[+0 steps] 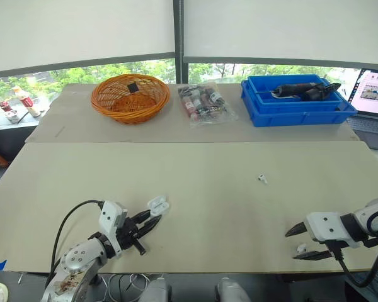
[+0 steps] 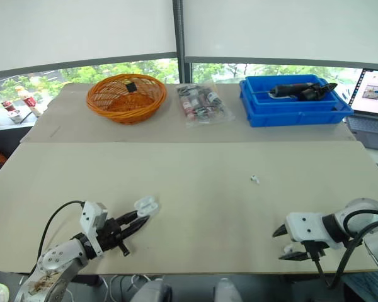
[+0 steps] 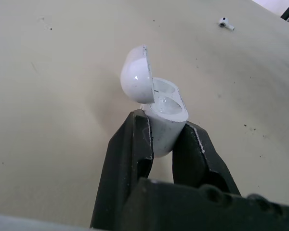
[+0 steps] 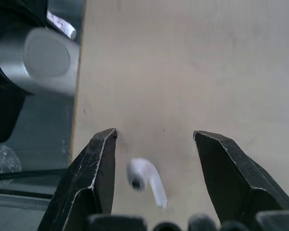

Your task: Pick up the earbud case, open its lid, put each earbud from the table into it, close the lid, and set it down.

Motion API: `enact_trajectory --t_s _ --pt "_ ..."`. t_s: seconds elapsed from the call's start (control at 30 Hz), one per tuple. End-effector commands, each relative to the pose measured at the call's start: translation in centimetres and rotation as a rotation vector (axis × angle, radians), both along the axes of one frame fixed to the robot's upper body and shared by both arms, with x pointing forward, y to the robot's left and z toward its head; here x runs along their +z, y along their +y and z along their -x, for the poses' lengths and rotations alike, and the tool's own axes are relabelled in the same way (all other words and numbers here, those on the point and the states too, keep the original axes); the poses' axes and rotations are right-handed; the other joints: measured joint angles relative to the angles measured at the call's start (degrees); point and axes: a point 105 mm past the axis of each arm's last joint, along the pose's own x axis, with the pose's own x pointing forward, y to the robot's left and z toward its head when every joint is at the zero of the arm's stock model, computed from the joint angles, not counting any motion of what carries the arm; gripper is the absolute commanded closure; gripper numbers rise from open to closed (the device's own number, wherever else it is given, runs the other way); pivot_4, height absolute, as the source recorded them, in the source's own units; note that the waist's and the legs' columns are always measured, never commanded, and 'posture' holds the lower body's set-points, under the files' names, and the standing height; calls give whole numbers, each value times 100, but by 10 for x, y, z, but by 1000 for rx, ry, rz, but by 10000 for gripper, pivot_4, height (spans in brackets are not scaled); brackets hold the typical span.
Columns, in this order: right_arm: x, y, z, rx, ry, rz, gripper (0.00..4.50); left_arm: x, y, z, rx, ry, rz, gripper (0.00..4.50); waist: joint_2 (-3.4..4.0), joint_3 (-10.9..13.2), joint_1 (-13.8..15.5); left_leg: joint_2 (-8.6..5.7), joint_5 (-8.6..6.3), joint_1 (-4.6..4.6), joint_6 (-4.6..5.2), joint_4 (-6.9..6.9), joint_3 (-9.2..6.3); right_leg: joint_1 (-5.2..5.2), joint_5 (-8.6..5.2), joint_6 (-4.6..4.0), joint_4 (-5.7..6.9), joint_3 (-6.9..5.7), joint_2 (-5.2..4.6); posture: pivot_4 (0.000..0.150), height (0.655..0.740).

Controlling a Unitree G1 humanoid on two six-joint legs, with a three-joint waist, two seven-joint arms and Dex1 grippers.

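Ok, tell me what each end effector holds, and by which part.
Left end effector: small white plastic earbud case, pinched by its lower body. Right end effector: nothing; open around a small white earbud.

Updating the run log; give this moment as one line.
left gripper: shut on earbud case, lid open, slots look empty | right gripper: open around near earbud | far earbud: loose on table
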Motion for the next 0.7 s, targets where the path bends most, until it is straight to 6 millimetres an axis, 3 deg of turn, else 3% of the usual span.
enact_trajectory --t_s 0.03,0.13,0.23,0.43,0.7 --pt "29 5 2 -2 -38 -13 16144 11 -5 3 -24 -35 12 39538 0 0 4 1 0 1 0 0 0 0 0 0 -1 0 1 1500 7400" --pt "35 3 10 -13 -14 14 16144 11 -5 4 -23 -32 13 39538 -1 0 19 1 0 0 0 0 2 2 0 0 -1 -2 1 1500 7400" --pt "25 -13 20 -17 24 121 23691 8 -6 5 -23 -22 18 39538 -1 0 42 0 0 0 1 0 8 3 0 0 -2 -3 2 1500 7400" --pt "8 -28 19 -35 24 207 45000 7 -11 7 -36 -14 26 39538 -1 0 24 0 0 4 0 2 32 3 0 0 1 -1 2 1500 7400" --pt "-4 -23 10 -53 5 183 45000 8 -8 9 -30 -10 19 39538 -2 1 17 1 0 2 1 1 33 3 0 0 -1 -1 2 1500 7400"
